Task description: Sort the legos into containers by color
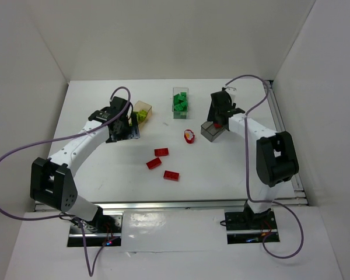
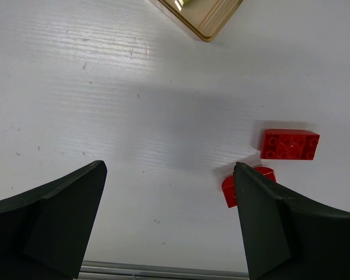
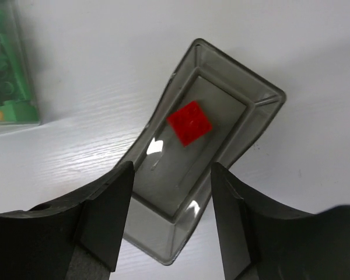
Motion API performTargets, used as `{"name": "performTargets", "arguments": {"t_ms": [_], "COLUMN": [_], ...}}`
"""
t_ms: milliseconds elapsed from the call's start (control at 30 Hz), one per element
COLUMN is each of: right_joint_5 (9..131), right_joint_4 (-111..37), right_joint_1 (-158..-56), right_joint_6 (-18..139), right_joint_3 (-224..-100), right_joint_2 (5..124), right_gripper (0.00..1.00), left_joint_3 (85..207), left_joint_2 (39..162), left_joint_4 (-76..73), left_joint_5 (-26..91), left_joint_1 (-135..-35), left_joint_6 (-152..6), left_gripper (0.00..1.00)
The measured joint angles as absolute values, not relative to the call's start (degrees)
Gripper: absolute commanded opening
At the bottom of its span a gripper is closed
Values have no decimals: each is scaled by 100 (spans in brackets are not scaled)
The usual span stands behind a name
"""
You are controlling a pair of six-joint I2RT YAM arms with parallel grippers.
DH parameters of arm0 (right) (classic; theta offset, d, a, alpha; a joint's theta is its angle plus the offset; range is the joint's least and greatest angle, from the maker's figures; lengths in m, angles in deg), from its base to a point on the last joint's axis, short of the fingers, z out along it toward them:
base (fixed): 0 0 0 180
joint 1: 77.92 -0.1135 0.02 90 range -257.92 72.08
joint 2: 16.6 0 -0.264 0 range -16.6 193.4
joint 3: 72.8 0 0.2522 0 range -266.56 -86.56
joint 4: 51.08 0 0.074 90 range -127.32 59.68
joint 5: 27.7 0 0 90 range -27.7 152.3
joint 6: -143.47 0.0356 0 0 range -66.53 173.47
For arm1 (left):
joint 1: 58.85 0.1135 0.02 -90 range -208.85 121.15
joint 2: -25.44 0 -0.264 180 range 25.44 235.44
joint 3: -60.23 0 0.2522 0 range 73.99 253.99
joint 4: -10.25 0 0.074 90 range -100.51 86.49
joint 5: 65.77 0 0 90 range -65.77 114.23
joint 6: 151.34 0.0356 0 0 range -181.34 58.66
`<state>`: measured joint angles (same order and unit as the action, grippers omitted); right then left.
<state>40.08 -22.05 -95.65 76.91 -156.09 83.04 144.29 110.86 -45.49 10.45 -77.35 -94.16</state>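
Observation:
My left gripper [image 1: 126, 129] [image 2: 169, 169] is open and empty, raised over the table just in front of the orange-tan container [image 1: 146, 107] [image 2: 204, 17], which holds yellow-green legos [image 1: 141, 115]. My right gripper [image 1: 219, 120] [image 3: 172, 169] is open and empty above the smoky grey container [image 1: 209, 134] [image 3: 157, 233]. One red lego [image 3: 189, 122] lies inside that container. The clear container [image 1: 180, 90] [image 3: 11, 119] holds green legos [image 1: 180, 104]. Three red legos [image 1: 161, 152] [image 1: 154, 163] [image 1: 171, 175] lie on the table at centre. Two of them show in the left wrist view [image 2: 290, 144] [image 2: 228, 191], the second partly behind my right finger.
A small rounded red and yellow piece [image 1: 189, 136] lies between the clear and grey containers. White walls enclose the table on the left, back and right. A metal rail [image 1: 181, 204] runs along the near edge.

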Motion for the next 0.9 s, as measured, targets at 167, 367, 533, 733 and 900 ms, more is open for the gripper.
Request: {"name": "performTargets", "arguments": {"t_ms": [167, 367, 533, 733, 900], "right_joint_5": [4113, 4594, 4795, 4865, 4965], "right_joint_4": [-2439, -2489, -2518, -2616, -2769], "right_joint_1": [-9884, -10730, -11143, -11102, -11102], "right_joint_6": [7619, 7213, 7007, 6900, 6859], "right_joint_3": [-15424, -14842, -14735, -14978, -15255], "right_joint_2": [8120, 7790, 7875, 8579, 9169], "right_gripper": [59, 83, 85, 82, 72], "left_joint_3": [14429, 14429, 14429, 14429, 14429], "left_joint_2": [11086, 11086, 11086, 11089, 11089], "left_joint_4": [-4549, -4547, -4545, -4542, -4542], "left_joint_5": [1065, 1073, 1110, 1113, 1104], "left_joint_1": [-7735, -7735, -7740, -7744, -7744], "left_joint_6": [-9429, -9431, -9431, -9431, -9431], "left_gripper": [99, 99, 99, 99, 99]}}
